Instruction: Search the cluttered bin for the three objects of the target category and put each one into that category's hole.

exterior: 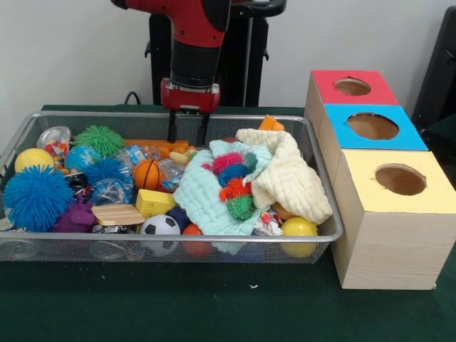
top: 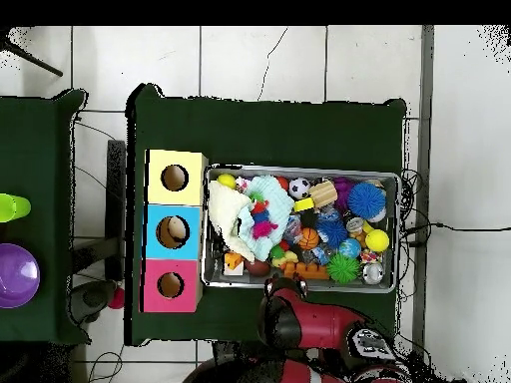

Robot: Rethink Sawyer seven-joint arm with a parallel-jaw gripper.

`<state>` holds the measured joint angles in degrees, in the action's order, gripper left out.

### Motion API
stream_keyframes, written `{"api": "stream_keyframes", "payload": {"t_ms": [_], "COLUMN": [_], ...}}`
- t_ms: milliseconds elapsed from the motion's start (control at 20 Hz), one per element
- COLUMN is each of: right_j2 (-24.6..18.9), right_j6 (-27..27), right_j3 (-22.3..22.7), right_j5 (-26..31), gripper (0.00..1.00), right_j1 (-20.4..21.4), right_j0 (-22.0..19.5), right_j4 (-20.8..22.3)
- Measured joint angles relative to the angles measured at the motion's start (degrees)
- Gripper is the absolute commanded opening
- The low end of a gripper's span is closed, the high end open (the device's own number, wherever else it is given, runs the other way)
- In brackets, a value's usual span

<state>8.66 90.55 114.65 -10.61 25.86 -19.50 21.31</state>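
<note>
We see the red and black gripper [exterior: 188,128] hanging at about 12 o'clock over the wire-mesh metal bin [exterior: 324,182], its two dark fingers spread a little way apart with nothing between them, their tips just above the toys at the bin's far rim. We judge that the search step is in hand: nothing is gripped and nothing rides toward the holes. The task does not name the target category, so we cannot say which toys are wanted; the likeliest group, in our reading, is the cluster of small spiky rubber balls [exterior: 234,184] in pink, blue, red and green lying in the fold of the pale mint cloth [exterior: 196,199], at about 5 o'clock from the gripper, with the cream waffle-weave cloth [exterior: 288,178] draped just beside them. Balls lie elsewhere too: a small orange basketball [exterior: 146,174], a black-and-white miniature football [exterior: 160,226] and a big blue spiky ball [exterior: 35,196] at 9 o'clock in the bin. At 3 o'clock of the bin stands the wooden box row, with the red-topped hole [exterior: 352,86], blue-topped hole [exterior: 372,126] and yellow-topped hole [exterior: 400,179], all open. The next move, we think, calls for travelling toward the chosen toy, lowering with the fingers astride it, and keeping clear of the cloth folds, which could be caught along with it.
</note>
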Motion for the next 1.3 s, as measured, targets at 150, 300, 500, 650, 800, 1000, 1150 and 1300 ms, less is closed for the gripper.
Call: {"api": "stream_keyframes", "payload": {"t_ms": [150, 300, 500, 650, 800, 1000, 1150, 1300], "right_j2": [0.04, 0.09, 0.37, 0.69, 1.17, 1.52, 1.55, 1.55], "right_j6": [0.00, 0.00, 0.00, 0.00, 0.00, 0.00, 0.00, 0.00], "right_j3": [-0.02, -0.01, -0.08, -0.19, -0.36, -0.51, -0.51, -0.51], "right_j5": [-0.19, -0.19, -0.20, -0.19, -0.19, -0.18, -0.18, -0.16], "gripper": [1.00, 1.00, 1.00, 1.00, 1.00, 1.00, 1.00, 1.00], "right_j1": [-0.07, -0.08, -0.15, -0.23, -0.34, -0.41, -0.39, -0.38], "right_j0": [-0.01, 0.00, 0.01, 0.09, 0.65, 1.21, 1.31, 1.31], "right_j4": [-0.01, 0.00, -0.01, -0.01, -0.02, -0.02, -0.02, -0.02]}}
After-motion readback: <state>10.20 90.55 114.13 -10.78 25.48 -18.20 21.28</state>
